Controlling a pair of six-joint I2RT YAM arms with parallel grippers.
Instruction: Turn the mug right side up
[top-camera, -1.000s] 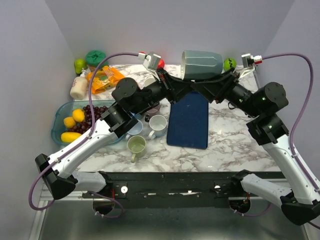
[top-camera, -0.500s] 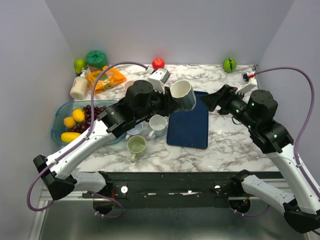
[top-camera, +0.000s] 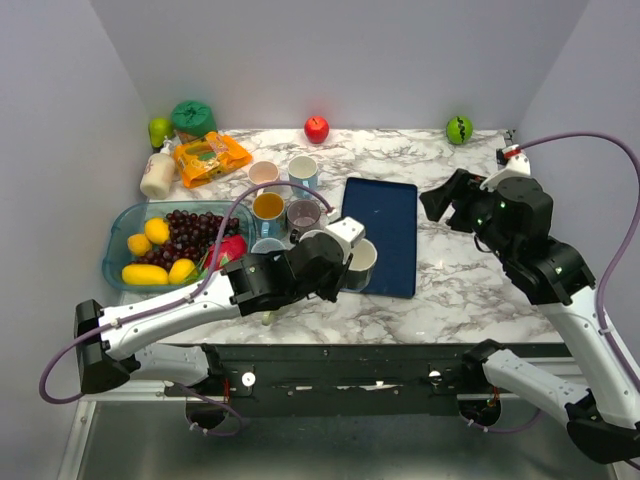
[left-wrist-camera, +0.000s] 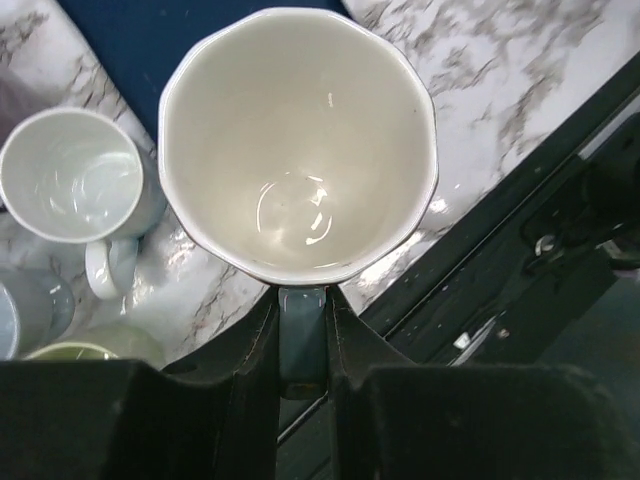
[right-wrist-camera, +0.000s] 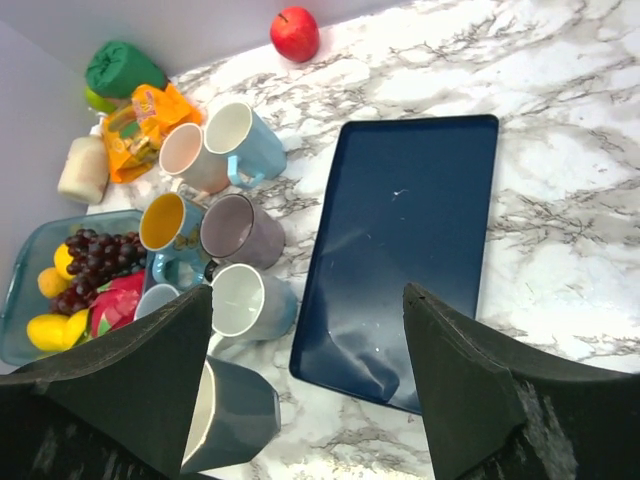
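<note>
Grey mug (left-wrist-camera: 298, 150) beside white mug (left-wrist-camera: 75, 175), blue tray (right-wrist-camera: 400, 240)

The mug (top-camera: 362, 262) is slate grey-blue outside and glossy cream inside, with a softly faceted rim and nothing in it. It is no longer upside down: its mouth shows open, though from the right wrist view it leans to one side rather than standing straight. The left gripper (left-wrist-camera: 300, 340) pinches its handle. It hangs over the near left corner of the dark blue tray (top-camera: 385, 225), by the desk's front edge; it is clear of the desk.
</note>
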